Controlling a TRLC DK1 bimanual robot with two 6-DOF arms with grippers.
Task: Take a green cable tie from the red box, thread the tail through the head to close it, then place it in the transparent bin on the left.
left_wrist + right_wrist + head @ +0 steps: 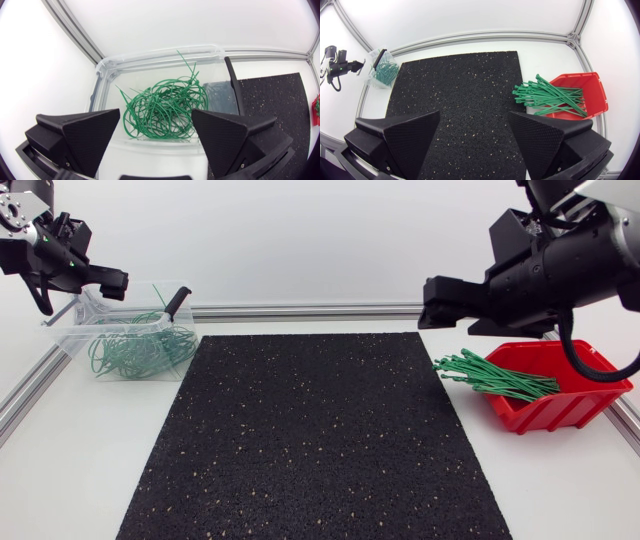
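Observation:
The transparent bin (pixel 120 330) at the back left holds several closed green cable-tie loops (pixel 140 352). My left gripper (pixel 108 284) hovers above its left end, open and empty; in the left wrist view its fingers (pixel 85 132) frame the bin (pixel 160 60) and the tangle of loops (pixel 162 111) below. The red box (pixel 560 385) at the right holds a bundle of straight green ties (pixel 495 375) whose heads stick out over its left rim. My right gripper (pixel 445 305) hangs open above and left of the box, holding nothing; the right wrist view shows box (pixel 597 92) and ties (pixel 545 95).
A black speckled mat (pixel 315 435) covers the table's middle. A black strip (pixel 176 302) leans on the bin's right rim. An aluminium rail (pixel 310 311) runs along the back edge, and another rail (pixel 25 395) down the left side.

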